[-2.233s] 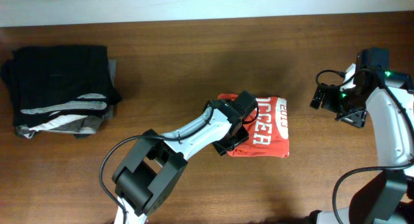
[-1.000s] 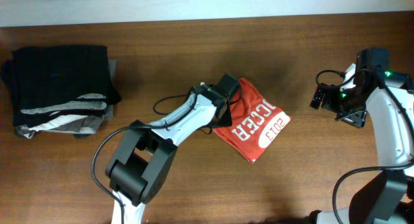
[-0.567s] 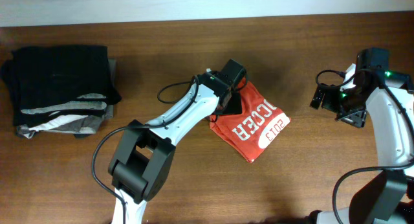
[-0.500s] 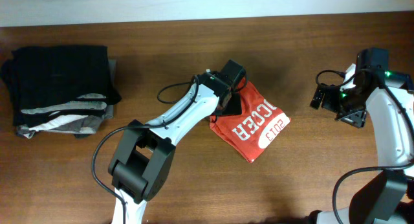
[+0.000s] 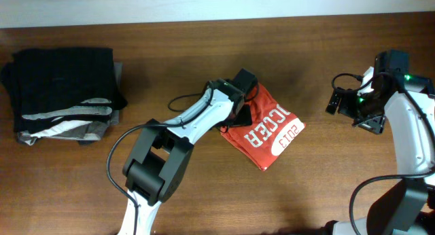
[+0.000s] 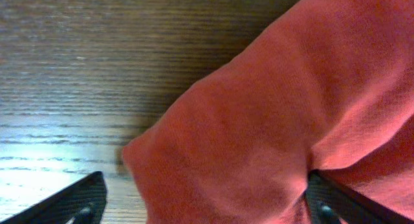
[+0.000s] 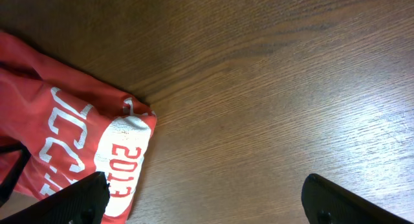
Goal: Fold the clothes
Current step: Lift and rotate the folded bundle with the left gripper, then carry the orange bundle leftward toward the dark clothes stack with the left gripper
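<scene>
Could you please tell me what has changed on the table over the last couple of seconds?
The left claw swung the folded orange-red T-shirt clockwise, seen from overhead, from square to diagonal, and now stands open over its corner. The right claw, open, and the stack of dark folded clothes stayed put.

Looks like a robot lab bench; left arm (image 5: 197, 119) and right arm (image 5: 411, 133) with a loose cable (image 5: 178, 101) at a wooden table (image 5: 170, 45), plain white wall (image 5: 204, 4) behind. Stack of folded laundry (image 5: 64, 92) off to one side.
</scene>
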